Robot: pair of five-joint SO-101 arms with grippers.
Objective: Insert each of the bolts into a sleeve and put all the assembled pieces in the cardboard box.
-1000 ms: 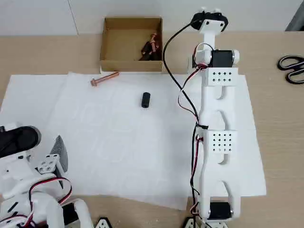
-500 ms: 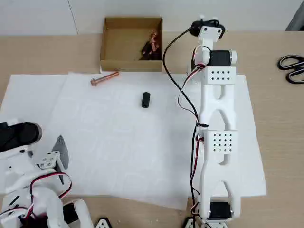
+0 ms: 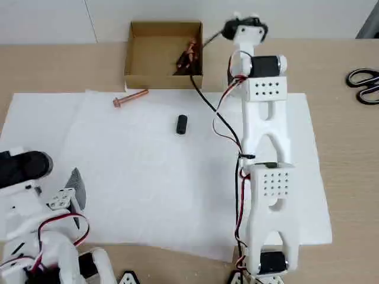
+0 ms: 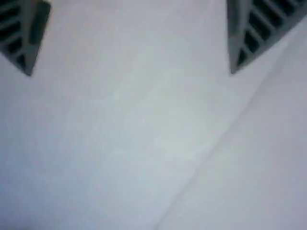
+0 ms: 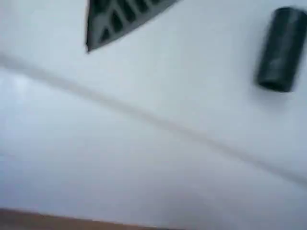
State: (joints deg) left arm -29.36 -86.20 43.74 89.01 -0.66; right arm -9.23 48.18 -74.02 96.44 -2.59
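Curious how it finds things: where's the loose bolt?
High view: the bolt lies on white paper just in front of the cardboard box, left of the sleeve.

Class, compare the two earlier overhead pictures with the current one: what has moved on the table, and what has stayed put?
The right arm swung its far end leftward, toward the cardboard box. Nothing was taken hold of or let go. The bolt and the sleeve lie where they were on the paper; the left hand, open, hardly shifted.
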